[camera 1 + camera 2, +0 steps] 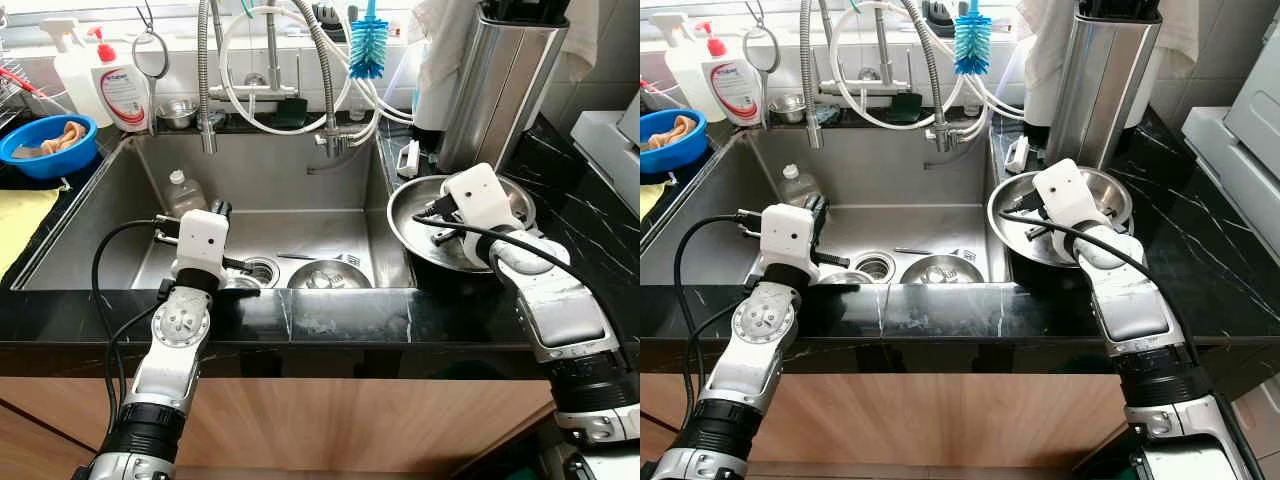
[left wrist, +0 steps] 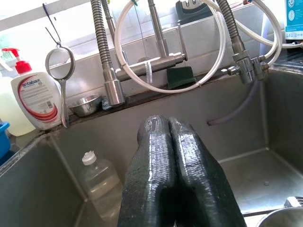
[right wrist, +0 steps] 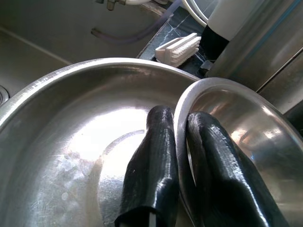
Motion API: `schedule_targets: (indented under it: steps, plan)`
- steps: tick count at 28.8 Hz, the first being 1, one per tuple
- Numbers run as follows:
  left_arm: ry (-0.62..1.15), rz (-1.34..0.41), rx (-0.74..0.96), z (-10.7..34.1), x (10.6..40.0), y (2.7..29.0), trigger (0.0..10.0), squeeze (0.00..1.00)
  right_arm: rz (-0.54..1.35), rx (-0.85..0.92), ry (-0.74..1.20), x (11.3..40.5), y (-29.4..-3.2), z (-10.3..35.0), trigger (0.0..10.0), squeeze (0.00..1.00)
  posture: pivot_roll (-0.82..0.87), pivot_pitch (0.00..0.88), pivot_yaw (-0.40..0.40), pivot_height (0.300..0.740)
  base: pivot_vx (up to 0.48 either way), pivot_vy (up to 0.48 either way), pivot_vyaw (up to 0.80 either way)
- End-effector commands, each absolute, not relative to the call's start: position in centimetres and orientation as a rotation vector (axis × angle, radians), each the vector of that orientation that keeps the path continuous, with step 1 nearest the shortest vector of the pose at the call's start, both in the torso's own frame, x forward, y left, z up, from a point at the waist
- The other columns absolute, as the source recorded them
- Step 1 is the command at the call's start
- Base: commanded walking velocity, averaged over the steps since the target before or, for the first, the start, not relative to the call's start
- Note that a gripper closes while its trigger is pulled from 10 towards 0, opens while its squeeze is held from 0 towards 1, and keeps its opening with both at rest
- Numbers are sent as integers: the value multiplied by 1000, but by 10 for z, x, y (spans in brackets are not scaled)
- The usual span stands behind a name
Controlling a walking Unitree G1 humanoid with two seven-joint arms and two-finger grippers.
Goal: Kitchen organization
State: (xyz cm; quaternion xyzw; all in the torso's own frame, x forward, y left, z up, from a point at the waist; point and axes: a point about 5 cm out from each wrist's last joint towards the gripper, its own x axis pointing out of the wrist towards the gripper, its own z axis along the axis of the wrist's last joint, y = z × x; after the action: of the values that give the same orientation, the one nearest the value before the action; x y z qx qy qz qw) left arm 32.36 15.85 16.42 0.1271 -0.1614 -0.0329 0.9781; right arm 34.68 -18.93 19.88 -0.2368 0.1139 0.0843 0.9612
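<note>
The small steel bowl sits inside the wide steel pan on the counter right of the sink; the right gripper pinches its rim. Lift straight up, clearing the pan's lip and the tall steel canister behind. The left gripper, pressed together, hovers over the sink.

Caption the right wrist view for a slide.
Right gripper pinching the rim of a small steel bowl nested in a larger steel bowl, white brush behind.
</note>
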Motion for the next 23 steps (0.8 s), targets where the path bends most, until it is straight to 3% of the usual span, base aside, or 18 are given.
schedule_targets:
  steps: [1, 14, 15, 18, 19, 22, 23]
  plan:
    - [-325, -68, 273, 166, 324, 161, 10000, 0, 170, -464, 227, 349, -190, 202, 0, 0, -211, 0, 43, 731, 0, 0, 0]
    - [-326, -84, 259, 166, 324, 157, 10000, 0, 139, -551, 119, 351, -191, 235, 0, 0, -213, 0, 40, 731, 0, 0, 0]
    - [-323, -84, 241, 165, 324, 157, 10000, 0, 135, -579, 99, 351, -190, 241, 3647, 0, -215, 0, 40, 731, 0, 0, 0]
    - [-320, -84, 220, 165, 324, 157, 10000, 0, 130, -608, 81, 351, -189, 245, 3647, 0, -215, 0, 40, 731, 0, 0, 0]
    - [-322, -82, 223, 165, 324, 156, 10000, 0, 128, -680, -6, 352, -184, 261, 10000, 0, -217, 0, 36, 731, 0, 0, 0]
    - [-325, -83, 225, 166, 324, 155, 10000, 0, 219, -600, -169, 350, -162, 280, 10000, 0, -219, 0, 34, 731, 0, 0, 0]
    - [-325, -83, 223, 166, 324, 155, 10000, 0, 299, -494, -242, 347, -148, 287, 10000, 0, -219, 0, 34, 731, 0, 0, 0]
